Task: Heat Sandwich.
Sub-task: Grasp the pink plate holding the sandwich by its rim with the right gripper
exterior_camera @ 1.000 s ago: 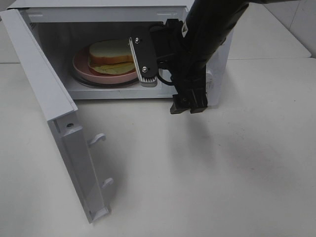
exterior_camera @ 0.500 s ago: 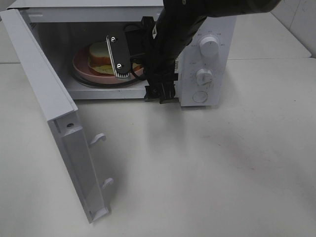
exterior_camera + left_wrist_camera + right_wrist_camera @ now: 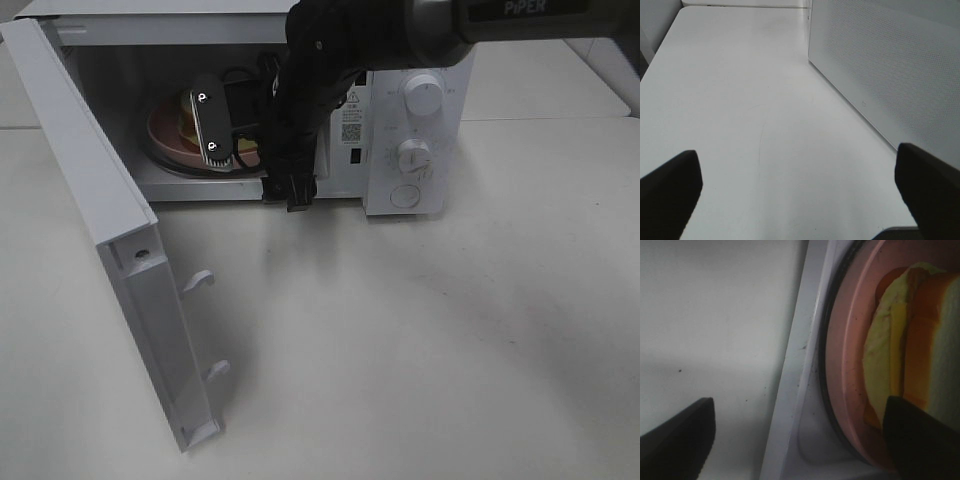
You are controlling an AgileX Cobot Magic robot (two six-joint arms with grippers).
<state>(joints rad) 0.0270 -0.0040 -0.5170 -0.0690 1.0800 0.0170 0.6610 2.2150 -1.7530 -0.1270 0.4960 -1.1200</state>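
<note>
though mostly hidden overhead, sandwich (image 3: 912, 340) on plate (image 3: 852, 365), right wrist

Cavity mouth: the black right arm (image 3: 318, 70) and the right gripper (image 3: 797, 440) fill the right part of the white box-shaped microwave's (image 3: 415, 190) opening; a gap stays to their left.
Cavity floor: a round pink plate (image 3: 160, 135) bearing the white-bread sandwich (image 3: 935, 340) covers most of it.
Left flank: the white hinged door (image 3: 100, 210) stands swung out like a wall, its two white latch hooks (image 3: 200, 280) jutting rightward.
Front: the pale tabletop (image 3: 450, 350) lies bare ahead of the microwave.
Beyond the door: the left gripper (image 3: 800, 195) has bare table ahead, with a perforated white panel (image 3: 890, 65) beside it.
</note>
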